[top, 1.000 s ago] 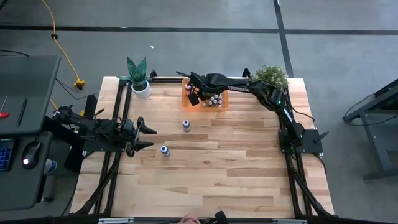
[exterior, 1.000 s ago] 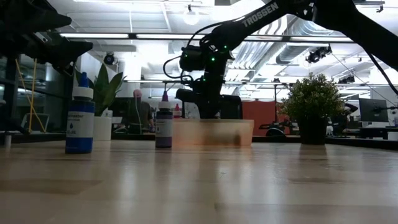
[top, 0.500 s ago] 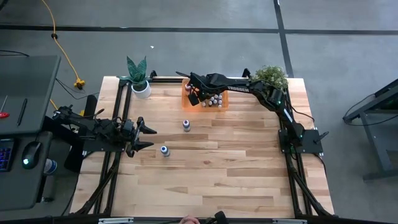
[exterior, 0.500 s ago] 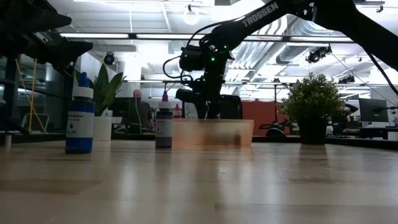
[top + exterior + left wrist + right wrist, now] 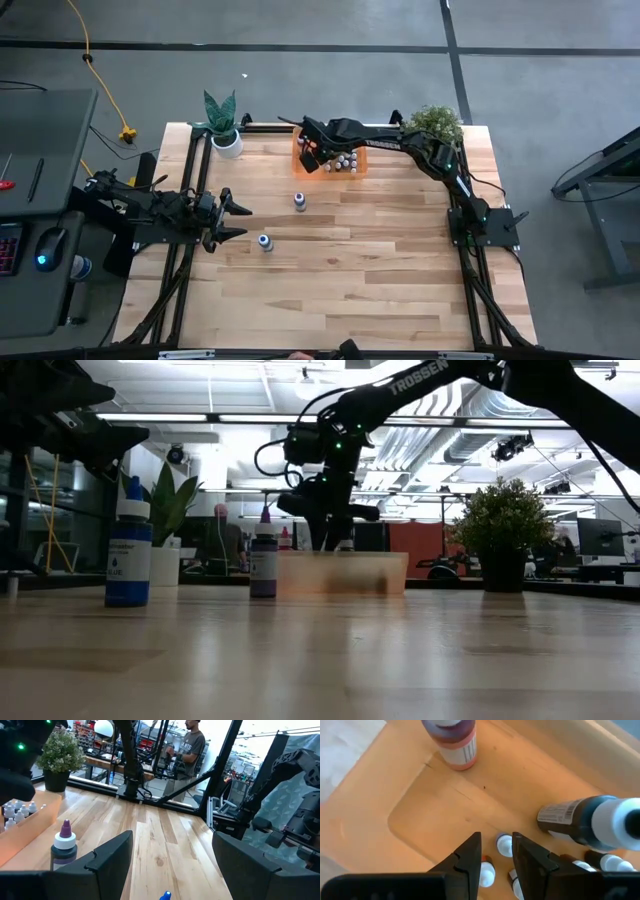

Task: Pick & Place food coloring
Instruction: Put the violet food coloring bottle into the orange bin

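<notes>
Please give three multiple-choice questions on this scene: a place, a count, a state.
1. Where is the right gripper? A) over the orange bin B) over a plant C) over the floor
2. How many bottles stand on the table outside the bin? A) one B) two C) five
3. The left gripper is: A) open, empty B) shut on a bottle C) in the bin
Answers: A, it hangs above the bin; B, a purple bottle and a blue bottle; A, it is spread with nothing between.
</notes>
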`<act>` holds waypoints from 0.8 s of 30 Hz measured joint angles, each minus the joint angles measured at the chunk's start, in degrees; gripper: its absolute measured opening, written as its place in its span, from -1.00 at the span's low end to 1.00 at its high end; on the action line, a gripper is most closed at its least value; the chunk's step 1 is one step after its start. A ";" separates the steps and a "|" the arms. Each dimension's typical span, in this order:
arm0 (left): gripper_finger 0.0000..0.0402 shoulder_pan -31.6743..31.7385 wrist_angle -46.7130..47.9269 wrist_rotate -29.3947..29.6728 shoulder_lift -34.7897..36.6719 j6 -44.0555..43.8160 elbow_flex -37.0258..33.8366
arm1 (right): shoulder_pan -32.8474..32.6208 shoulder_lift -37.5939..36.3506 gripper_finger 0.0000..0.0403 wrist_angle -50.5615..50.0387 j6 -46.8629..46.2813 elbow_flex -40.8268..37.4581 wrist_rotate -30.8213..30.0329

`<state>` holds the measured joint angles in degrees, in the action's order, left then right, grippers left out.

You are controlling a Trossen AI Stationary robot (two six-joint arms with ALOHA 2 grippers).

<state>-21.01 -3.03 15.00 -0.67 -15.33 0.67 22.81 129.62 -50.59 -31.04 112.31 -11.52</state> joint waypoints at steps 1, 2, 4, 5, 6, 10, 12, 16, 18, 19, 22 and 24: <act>0.35 0.02 0.00 0.00 0.02 0.00 0.00 | 0.00 0.00 -0.51 -0.25 0.02 0.25 -0.04; 0.35 0.02 0.00 0.00 0.00 0.00 0.00 | 0.00 0.00 -0.51 -0.31 0.04 0.59 -0.07; 0.35 0.00 0.00 0.00 0.01 0.00 0.00 | 0.00 0.00 -0.51 -0.90 0.59 1.40 -0.06; 0.35 0.01 0.00 0.00 0.00 0.00 0.00 | -0.06 0.00 -0.51 -1.35 1.12 1.85 -0.06; 0.35 0.01 0.00 0.00 0.01 0.00 0.00 | -0.11 0.00 -0.51 -1.73 1.56 2.37 -0.08; 0.35 0.02 0.00 0.00 0.00 0.00 0.00 | -0.31 -1.41 -0.51 -1.63 3.99 3.45 -0.96; 0.35 0.00 0.00 0.00 0.00 0.00 0.00 | -0.37 -2.94 -0.51 -1.50 5.33 3.45 -2.55; 0.35 0.01 0.00 0.00 0.02 0.00 0.00 | -0.95 -6.32 -0.51 -1.44 8.11 3.52 -6.52; 0.35 0.02 0.00 0.00 0.02 0.00 0.00 | -1.27 -8.08 -0.51 -0.94 9.33 3.50 -7.66; 0.35 0.02 0.02 0.00 0.02 0.00 0.00 | -1.61 -8.92 -0.51 -0.69 9.89 3.50 -8.36; 0.35 0.01 0.00 0.00 0.01 0.00 0.00 | -2.81 -11.97 -0.51 -0.21 11.59 3.50 -9.87; 0.35 0.01 0.01 0.00 0.02 0.00 0.00 | -3.87 -13.69 -0.51 0.56 13.36 3.40 -10.40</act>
<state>-21.00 -3.02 15.00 -0.65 -15.33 0.67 18.94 115.93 -50.03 -17.68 115.71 -21.92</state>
